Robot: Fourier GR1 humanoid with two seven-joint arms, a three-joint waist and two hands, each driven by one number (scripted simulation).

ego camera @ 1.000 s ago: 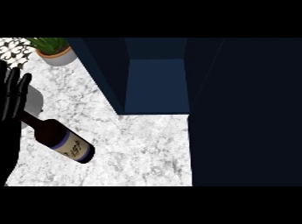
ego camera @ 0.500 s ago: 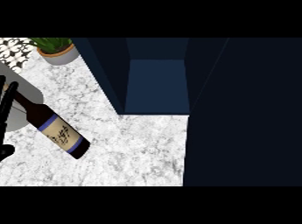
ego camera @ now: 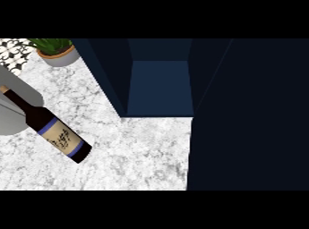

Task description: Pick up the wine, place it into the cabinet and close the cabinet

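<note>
1. wine bottle [ego camera: 51, 129] of dark glass lies on its side at the left of the white marbled desk [ego camera: 137, 156], base nearest.
2. its cream label [ego camera: 62, 139], edged with blue bands, carries dark marks too small to read.
3. the tan-capped neck overlaps a smooth grey object [ego camera: 8, 112]; no robot hand shows, so i cannot tell its state.
4. the navy cabinet [ego camera: 160, 87] stands open, boxy and flat-walled, well apart from the bottle.
5. farthest, a spiky green plant [ego camera: 54, 51] sits in a round grey pot.
</note>
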